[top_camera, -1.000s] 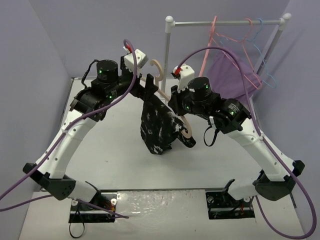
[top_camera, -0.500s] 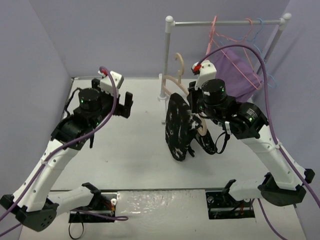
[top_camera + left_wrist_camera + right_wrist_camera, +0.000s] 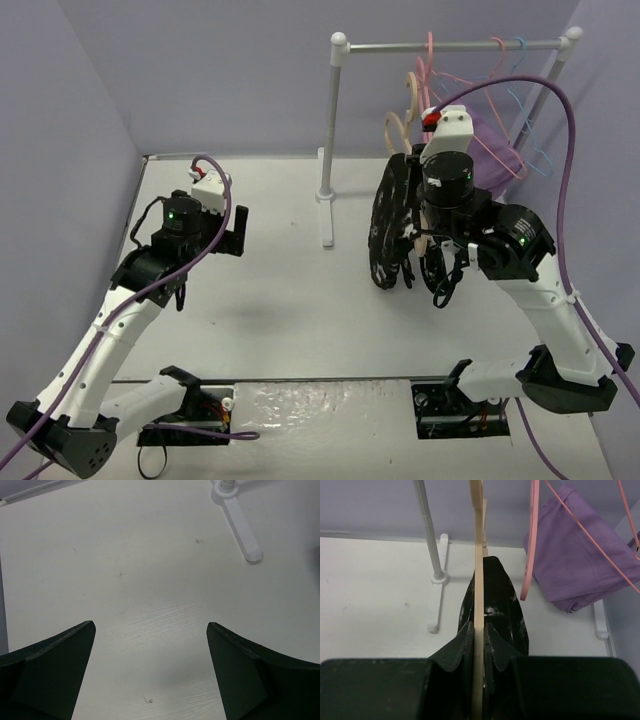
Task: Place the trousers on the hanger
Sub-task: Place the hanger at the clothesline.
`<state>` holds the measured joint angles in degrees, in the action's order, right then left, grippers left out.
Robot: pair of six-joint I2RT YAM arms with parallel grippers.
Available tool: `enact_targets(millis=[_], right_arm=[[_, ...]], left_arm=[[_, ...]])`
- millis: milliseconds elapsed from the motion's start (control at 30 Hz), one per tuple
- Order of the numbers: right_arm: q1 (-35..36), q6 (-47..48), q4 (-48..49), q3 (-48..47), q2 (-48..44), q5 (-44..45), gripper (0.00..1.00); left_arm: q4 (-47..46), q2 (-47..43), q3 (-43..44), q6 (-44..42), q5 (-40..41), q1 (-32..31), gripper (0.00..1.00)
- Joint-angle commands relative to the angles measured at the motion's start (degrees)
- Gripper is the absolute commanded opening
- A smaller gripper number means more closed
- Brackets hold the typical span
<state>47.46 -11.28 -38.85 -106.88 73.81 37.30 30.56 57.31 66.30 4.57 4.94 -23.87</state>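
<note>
Looks basically done to me: the trousers (image 3: 388, 225) hang draped over the beige hanger (image 3: 398, 128), right of centre in the top view, just beside the rack (image 3: 450, 44). The right claw (image 3: 478, 630) is clamped on the hanger, while the left claw (image 3: 150, 625) gapes wide over the worktop (image 3: 280, 300), holding nothing. Probably only hooking it onto the rail is left.
</note>
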Motion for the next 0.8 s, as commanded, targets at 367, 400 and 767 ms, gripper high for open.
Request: enact_targets(millis=[367,400,767], right_arm=[[-7.93,1.2,23.51,-4.21,5.93,-10.5,0.0],[-8.92,1.61,24.78,-4.21,6.56,-11.29,0.0],[-14.58,10.76,30.76,-14.17,15.54,-17.26,0.0]], left_arm=[[-3.06,-3.44,-2.95,0.96,-3.09,4.8,0.93],[-3.2,-3.58,-3.58,0.96,-3.1,4.94,0.93],[-4.02,-9.12,-11.25,1.23,0.67,6.38,0.96]])
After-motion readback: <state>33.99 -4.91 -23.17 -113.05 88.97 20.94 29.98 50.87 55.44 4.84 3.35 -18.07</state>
